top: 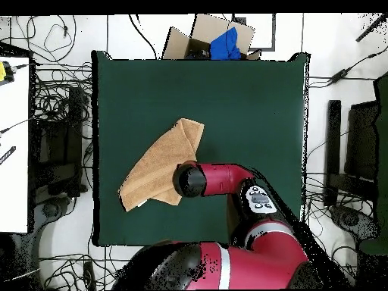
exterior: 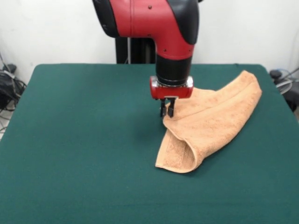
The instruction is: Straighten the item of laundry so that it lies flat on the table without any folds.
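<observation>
Front view: towel (exterior: 212, 119) folded over on itself, lying on the table (exterior: 84, 140) right of centre, long axis diagonal from the near folded end up to the far right corner. Gripper (exterior: 167, 111) sits at its left edge, fingers nearly together; can't tell if cloth is pinched.
</observation>
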Available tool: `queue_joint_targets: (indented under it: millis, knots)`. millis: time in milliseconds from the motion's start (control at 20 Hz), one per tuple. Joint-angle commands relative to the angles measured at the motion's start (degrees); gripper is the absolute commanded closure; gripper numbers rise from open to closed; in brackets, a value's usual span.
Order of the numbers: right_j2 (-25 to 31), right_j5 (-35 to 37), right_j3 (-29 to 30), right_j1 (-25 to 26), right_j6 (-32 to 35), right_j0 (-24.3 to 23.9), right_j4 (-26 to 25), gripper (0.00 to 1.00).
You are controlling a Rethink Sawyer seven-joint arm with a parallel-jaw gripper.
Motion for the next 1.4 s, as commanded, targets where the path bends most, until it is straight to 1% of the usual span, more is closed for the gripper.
queue_joint_targets:
  millis: [50, 250, 500, 900, 1400]
  knots:
    - [-0.07, -1.00, -1.76, 3.58, 13.29, 2.92, 5.41, 1.00]
    - [0.52, -0.21, -1.98, 2.92, 13.82, 4.20, 8.37, 1.00]
    - [1.52, 2.00, -1.87, 1.41, 13.18, 4.46, 11.82, 1.00]
    - [1.19, -0.07, -3.58, 3.99, 13.59, 6.77, 16.16, 1.00]
    - [1.72, 2.40, -3.33, 2.35, 11.53, 6.94, 20.12, 1.00]
